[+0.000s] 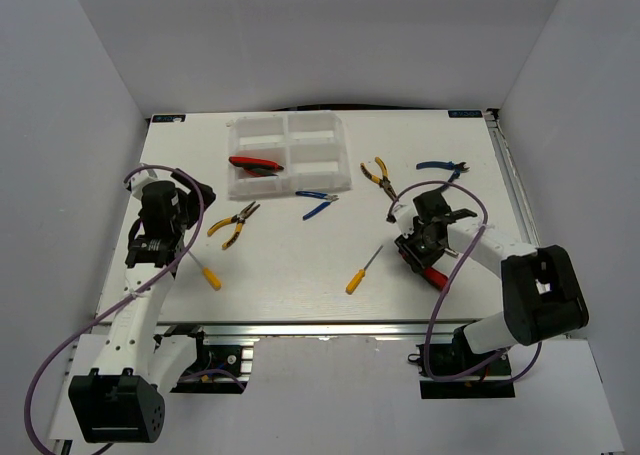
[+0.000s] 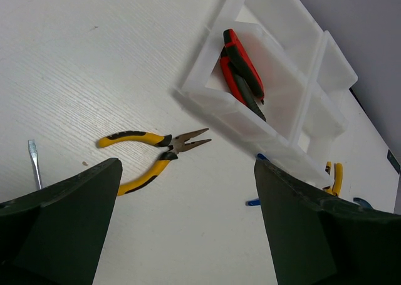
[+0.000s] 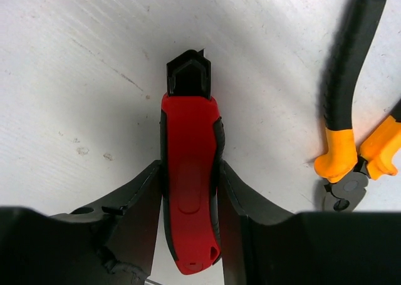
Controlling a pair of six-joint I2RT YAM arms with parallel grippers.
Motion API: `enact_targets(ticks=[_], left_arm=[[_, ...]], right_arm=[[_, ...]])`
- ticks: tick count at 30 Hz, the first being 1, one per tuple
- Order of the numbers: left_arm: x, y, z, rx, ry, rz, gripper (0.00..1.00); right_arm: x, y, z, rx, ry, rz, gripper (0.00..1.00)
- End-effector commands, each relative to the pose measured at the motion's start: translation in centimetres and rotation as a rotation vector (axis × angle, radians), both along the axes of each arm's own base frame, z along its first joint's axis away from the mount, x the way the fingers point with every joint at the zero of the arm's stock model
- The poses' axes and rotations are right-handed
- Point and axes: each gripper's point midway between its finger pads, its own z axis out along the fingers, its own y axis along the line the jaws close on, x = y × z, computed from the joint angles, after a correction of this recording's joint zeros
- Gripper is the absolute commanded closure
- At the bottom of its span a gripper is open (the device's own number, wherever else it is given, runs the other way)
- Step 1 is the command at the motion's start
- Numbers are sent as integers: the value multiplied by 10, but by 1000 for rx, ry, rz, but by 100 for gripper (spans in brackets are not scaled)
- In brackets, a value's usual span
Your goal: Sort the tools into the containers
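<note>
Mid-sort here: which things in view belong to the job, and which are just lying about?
Job: tray; red cutters inside it; left yellow pliers; right yellow pliers; near blue pliers; far blue pliers; left screwdriver; middle screwdriver; red knife in right hand.
Not the job: purple arm cables; table's front rail.

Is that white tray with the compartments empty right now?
No, the left wrist view shows a red-and-black tool lying inside one compartment of the tray.

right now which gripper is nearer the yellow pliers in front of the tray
Left. Left gripper sits just left of the pliers; right gripper is far right, holding a red knife.
</note>
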Motion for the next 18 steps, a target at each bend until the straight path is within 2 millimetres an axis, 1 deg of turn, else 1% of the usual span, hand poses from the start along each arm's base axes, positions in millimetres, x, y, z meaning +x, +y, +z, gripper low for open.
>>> enact_targets(ticks=[1,2,3,5,6,8,9,10,11,12,13,14,15,16,17,18], left_arm=[[-4,-3,4,-11,-25,-16,2],[-3,-5,7,-14,-35,-22,3],[-3,-6,8,-17,-38,-28,3],[-3,-9,12,-21,-58,-44,3],[-4,-10,12,-23,-61,-50,4],[-5,-13,13,-29,-73,-71,4],[-6,-15,13,-32,-74,-78,4],[-7,-17,11,-36,-73,-88,4],[-8,-19,12,-40,-77,-101,4],[-9,-20,12,-42,-77,-107,4],[-11,-20,11,-43,-76,-109,4],[-13,-21,10,-48,-76,-111,4],[-15,-23,9,-53,-78,-119,4],[-16,-24,9,-58,-78,-120,4],[-19,-24,7,-65,-77,-120,4],[-20,-26,6,-72,-78,-125,4]], right_arm=[[22,12,30,45,-96,93,100],[25,17,38,62,-108,116,100],[38,31,61,124,-157,155,100],[49,46,83,179,-198,230,100],[63,63,106,240,-241,274,100],[73,87,128,294,-281,344,100],[74,102,133,347,-260,389,100],[86,122,160,385,-325,434,100],[91,135,169,408,-340,454,100],[101,150,172,429,-357,472,100],[107,174,196,464,-412,515,100],[113,188,205,497,-425,506,100],[120,203,204,521,-425,507,100],[126,226,218,566,-476,532,100],[134,242,242,613,-518,517,100],[140,262,235,627,-509,522,100]])
